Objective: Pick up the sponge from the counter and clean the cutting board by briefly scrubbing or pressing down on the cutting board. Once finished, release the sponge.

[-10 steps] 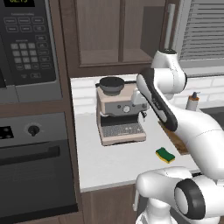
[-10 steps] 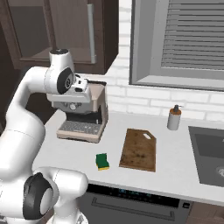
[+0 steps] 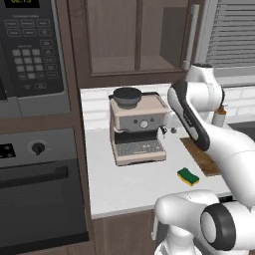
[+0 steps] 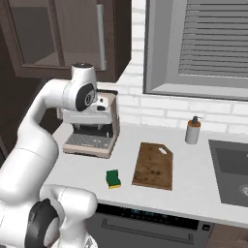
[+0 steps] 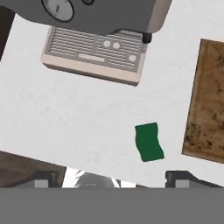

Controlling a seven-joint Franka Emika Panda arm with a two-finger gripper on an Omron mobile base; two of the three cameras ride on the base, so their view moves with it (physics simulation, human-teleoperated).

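Only the arm moved; sponge (image 4: 114,178) lies long axis alongside cutting board (image 4: 154,165).

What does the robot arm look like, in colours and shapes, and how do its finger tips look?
The arm is glossy white, built of rounded, tube-like segments with dark grey to black joint rings and caps. No cables are visible. In the hand view, the gripper has two small dark grey, blocky finger tips.

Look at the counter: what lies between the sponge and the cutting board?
Nothing: in the right base view, bare counter separates the sponge from the cutting board. The hand view shows the same gap.
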